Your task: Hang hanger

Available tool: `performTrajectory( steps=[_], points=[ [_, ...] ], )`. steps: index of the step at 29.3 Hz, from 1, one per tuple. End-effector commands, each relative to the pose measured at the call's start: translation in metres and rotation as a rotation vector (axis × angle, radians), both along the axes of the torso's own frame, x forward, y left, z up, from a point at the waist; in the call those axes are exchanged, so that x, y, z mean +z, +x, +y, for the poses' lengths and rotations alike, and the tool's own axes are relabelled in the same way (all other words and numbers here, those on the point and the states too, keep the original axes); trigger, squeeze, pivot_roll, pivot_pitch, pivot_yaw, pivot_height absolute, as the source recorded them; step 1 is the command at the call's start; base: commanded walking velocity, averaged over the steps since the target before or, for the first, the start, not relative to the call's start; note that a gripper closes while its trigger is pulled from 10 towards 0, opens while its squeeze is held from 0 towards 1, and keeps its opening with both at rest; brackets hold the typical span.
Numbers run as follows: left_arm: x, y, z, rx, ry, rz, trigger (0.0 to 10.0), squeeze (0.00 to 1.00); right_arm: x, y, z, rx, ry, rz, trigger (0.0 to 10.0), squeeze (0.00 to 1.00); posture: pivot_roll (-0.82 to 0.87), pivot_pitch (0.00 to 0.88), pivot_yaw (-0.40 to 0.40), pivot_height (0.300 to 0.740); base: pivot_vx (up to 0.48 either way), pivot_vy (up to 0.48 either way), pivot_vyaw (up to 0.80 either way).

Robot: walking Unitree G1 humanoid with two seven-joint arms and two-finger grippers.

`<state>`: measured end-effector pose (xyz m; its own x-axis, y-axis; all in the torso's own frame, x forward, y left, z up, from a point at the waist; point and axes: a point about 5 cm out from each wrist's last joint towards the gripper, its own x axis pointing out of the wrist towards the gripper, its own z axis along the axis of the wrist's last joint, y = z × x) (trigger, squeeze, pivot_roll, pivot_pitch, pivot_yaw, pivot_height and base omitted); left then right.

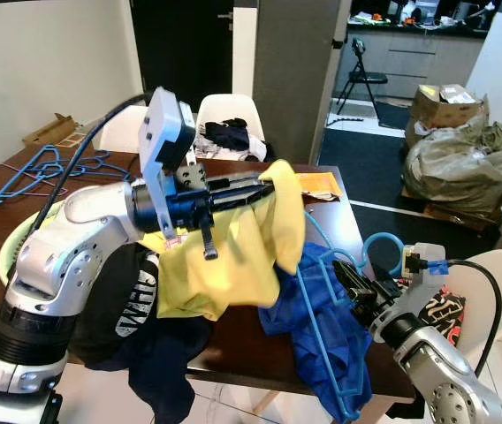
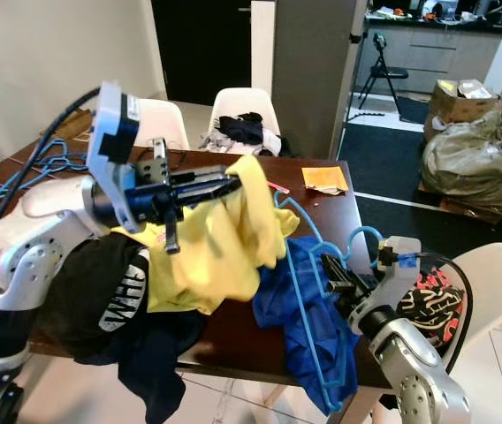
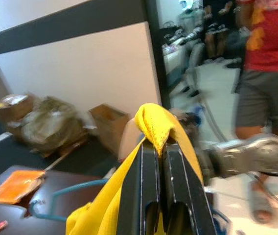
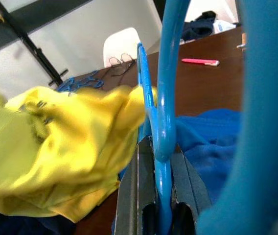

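one blue hanger (image 1: 326, 340) in right fingers (image 1: 344, 281), one yellow shirt (image 1: 224, 256) in left fingers (image 1: 264, 187).

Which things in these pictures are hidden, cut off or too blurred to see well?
- Blue hanger: its lower end meets the eye views' bottom edge, and blue cloth wraps part of it.
- Person: blurred in the left wrist view, cut off by its top edge.
- Table: the yellow shirt and dark clothes cover its near side.
- Orange packet: print too small to read.
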<state>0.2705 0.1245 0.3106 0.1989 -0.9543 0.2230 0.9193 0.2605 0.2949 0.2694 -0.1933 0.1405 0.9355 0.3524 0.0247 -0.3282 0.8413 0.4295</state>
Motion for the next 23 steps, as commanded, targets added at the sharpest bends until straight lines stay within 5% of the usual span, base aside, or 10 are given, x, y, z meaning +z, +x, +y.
performTrajectory(
  steps=[1,5,13,14,15,23],
  points=[
    [0.007,-0.008,0.002,-0.042,-0.015,-0.015,0.0,0.0,-0.001,0.002,-0.001,0.0,0.031,0.011,10.0,0.0,-0.01,0.0,-0.035,0.74,0.0,0.0,0.0],
    [0.022,-0.026,0.01,-0.115,-0.105,0.042,0.0,0.0,0.0,0.006,0.0,0.012,0.048,0.01,10.0,0.0,0.0,0.0,-0.039,0.74,0.0,0.0,0.0],
    [0.016,-0.027,0.005,-0.111,-0.095,0.082,0.7,0.0,0.0,0.008,-0.001,0.012,0.053,0.008,10.0,0.0,-0.01,0.0,-0.035,0.74,0.0,0.0,0.0],
    [0.014,-0.026,0.002,-0.111,-0.097,0.093,5.9,0.0,0.0,0.008,-0.001,0.01,0.056,0.007,10.0,0.0,-0.01,0.0,-0.035,0.74,-0.439,0.0,0.0],
    [0.008,-0.023,-0.005,-0.108,-0.097,0.121,10.0,0.0,0.0,0.009,-0.001,0.009,0.057,0.006,10.0,0.0,-0.01,0.0,-0.033,0.74,0.0,0.0,0.0],
    [-0.014,-0.018,-0.028,-0.129,-0.121,0.242,10.0,0.0,-0.001,0.01,-0.002,0.002,0.063,0.005,10.0,0.0,-0.01,0.0,-0.024,0.74,-0.344,0.0,0.0]
  ],
)
